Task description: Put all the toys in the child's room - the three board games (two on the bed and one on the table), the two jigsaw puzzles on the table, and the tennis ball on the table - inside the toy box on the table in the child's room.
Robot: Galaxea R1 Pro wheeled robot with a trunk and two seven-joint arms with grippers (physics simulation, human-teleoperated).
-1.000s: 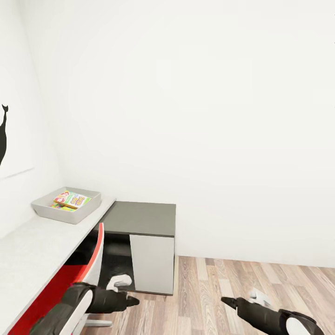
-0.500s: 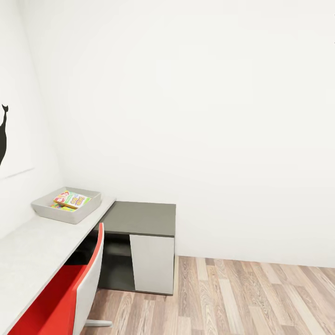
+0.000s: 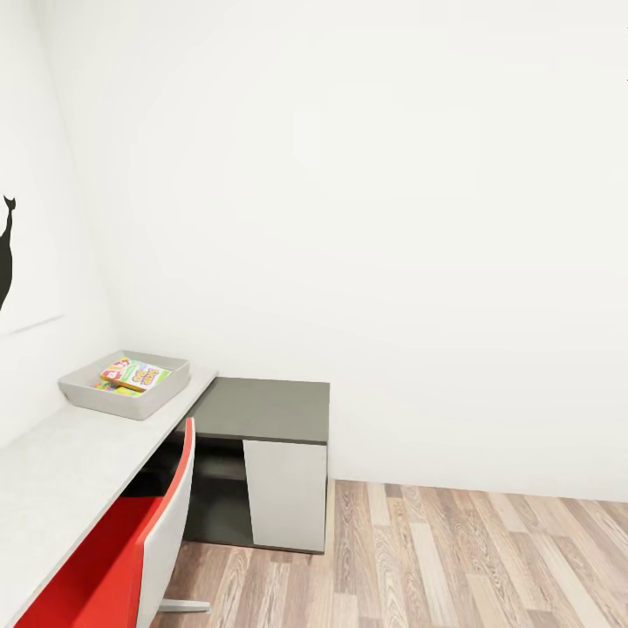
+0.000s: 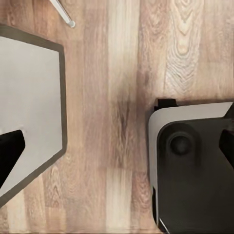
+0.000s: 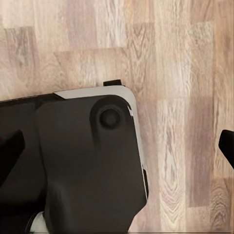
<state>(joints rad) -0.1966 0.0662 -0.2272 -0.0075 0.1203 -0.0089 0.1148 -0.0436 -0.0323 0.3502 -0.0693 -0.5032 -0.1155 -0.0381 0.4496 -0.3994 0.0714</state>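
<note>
The shallow light grey toy box [image 3: 125,384] with sloping sides sits on the long pale grey tabletop [image 3: 52,471], next to the white wall. Inside it lie flat colourful toys [image 3: 133,375]; the top one is a green-white game box with a red band. Beside the tabletop stands a dark grey cabinet [image 3: 266,410] with a white door, and a red and white chair [image 3: 148,541] is tucked under the tabletop's edge.

The left gripper [image 4: 117,146] points down at the wooden plank floor [image 4: 117,73], its dark fingertips wide apart with nothing between them. The right gripper [image 5: 122,146] also faces the floor, spread wide and empty, over the robot's black and white base [image 5: 83,170]. No toy lies near either gripper.
</note>
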